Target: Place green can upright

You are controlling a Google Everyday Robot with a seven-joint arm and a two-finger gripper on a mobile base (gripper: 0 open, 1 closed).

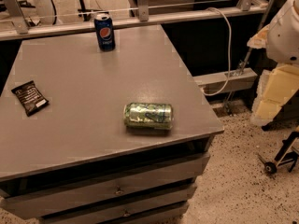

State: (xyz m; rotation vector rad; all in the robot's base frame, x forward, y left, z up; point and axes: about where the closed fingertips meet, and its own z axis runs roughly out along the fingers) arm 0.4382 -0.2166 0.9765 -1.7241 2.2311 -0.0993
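The green can lies on its side on the grey table, near the front right corner, with its long axis running left to right. Its body is shiny pale green and silver. My gripper hangs at the right edge of the view, pale yellow under the white arm. It is off the table, well to the right of the can, and holds nothing.
A dark blue Pepsi can stands upright at the table's far edge. A black snack packet lies flat near the left edge. A metal rail runs behind the table. Drawers sit below the top. A wheeled stand is on the speckled floor at right.
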